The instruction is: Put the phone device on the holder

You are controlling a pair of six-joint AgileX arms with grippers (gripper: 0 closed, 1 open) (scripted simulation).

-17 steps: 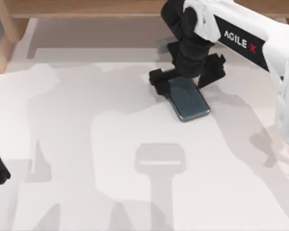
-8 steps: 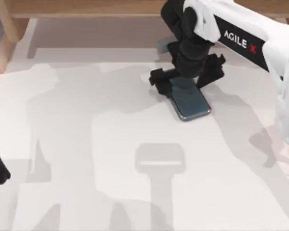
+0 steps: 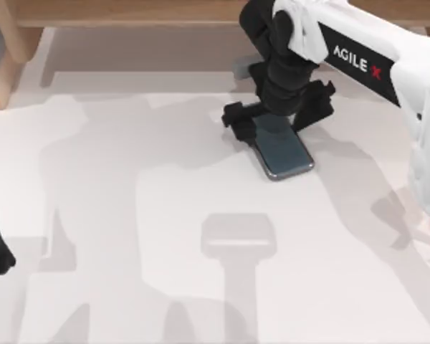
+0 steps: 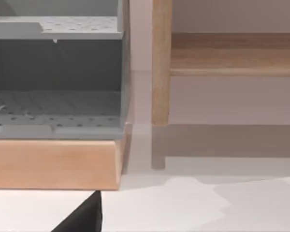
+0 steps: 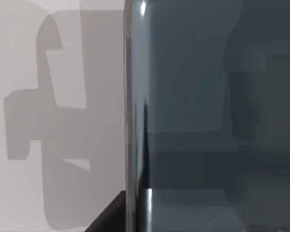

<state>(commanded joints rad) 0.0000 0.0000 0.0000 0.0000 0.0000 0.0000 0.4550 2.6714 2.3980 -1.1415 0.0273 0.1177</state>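
Top view shows the right gripper (image 3: 279,118) low over the phone (image 3: 285,153), which lies flat on the counter (image 3: 129,215) — jaws spread wide either side of its far end, gripping it by its side edges. Closing off-centre could have skidded it away — glossy, thin.

Phone device (image 3: 283,150): flat dark slate-grey rectangle, rounded corners, glossy face, thin silvery rim (image 5: 135,121).
Pose: lying flat, face up, set diagonally.
Place: on the white table, far side, right of centre.

One phone device (image 3: 281,147), seemingly one holder (image 3: 239,239).
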